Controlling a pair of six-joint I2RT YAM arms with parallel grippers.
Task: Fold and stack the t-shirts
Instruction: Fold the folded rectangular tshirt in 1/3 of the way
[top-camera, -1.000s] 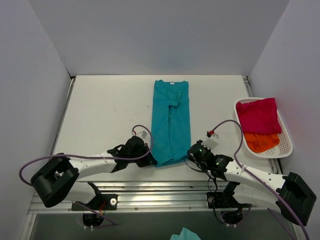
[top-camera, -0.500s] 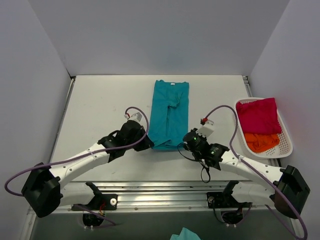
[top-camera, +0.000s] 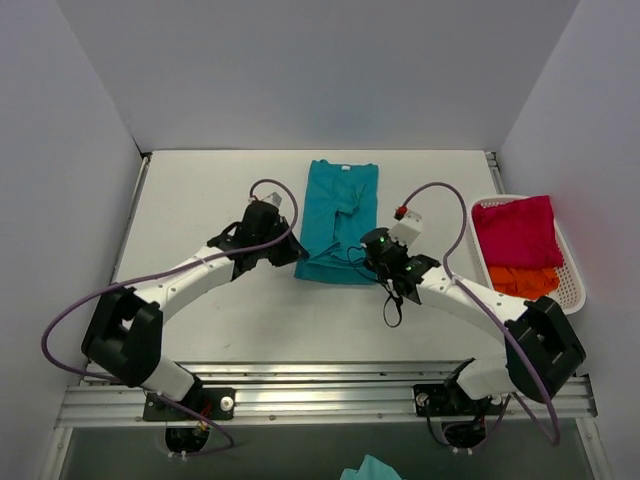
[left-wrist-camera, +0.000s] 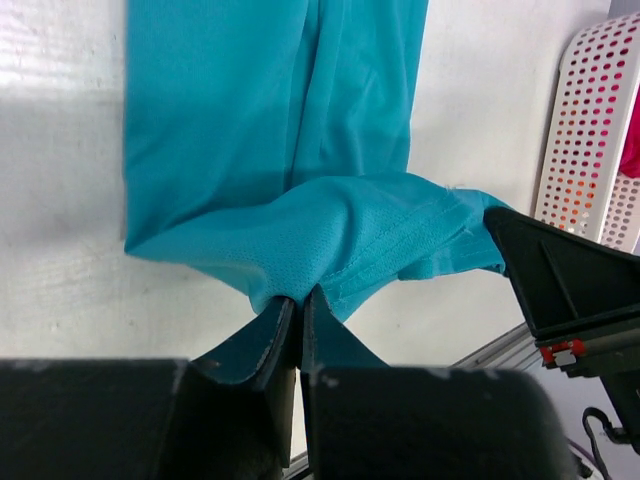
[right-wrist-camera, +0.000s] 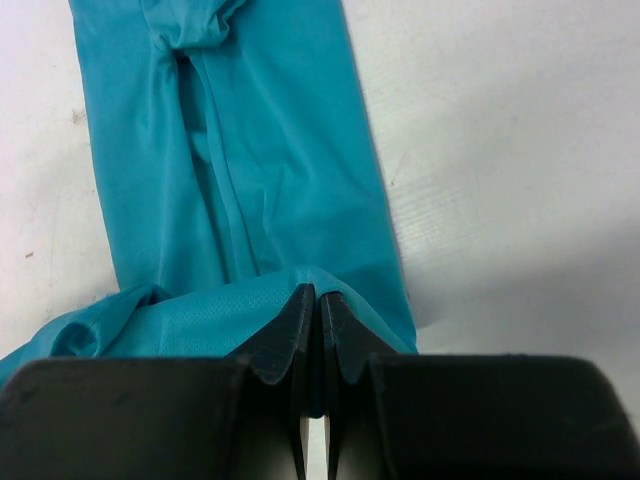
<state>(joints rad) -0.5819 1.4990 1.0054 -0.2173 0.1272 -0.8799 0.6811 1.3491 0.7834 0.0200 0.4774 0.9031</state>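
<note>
The teal t-shirt lies flat well left of the white basket, a long strip running straight away from the arm bases. Its near hem is lifted, with the left gripper pinched shut on the corner farther from the basket and the right gripper clamped on the nearer one. I'd guess the hem goes partway along the strip, well short of the collar, both arms equally close. Overhead shows the collar end, but only the wrist cams show cloth between the fingers.
</note>
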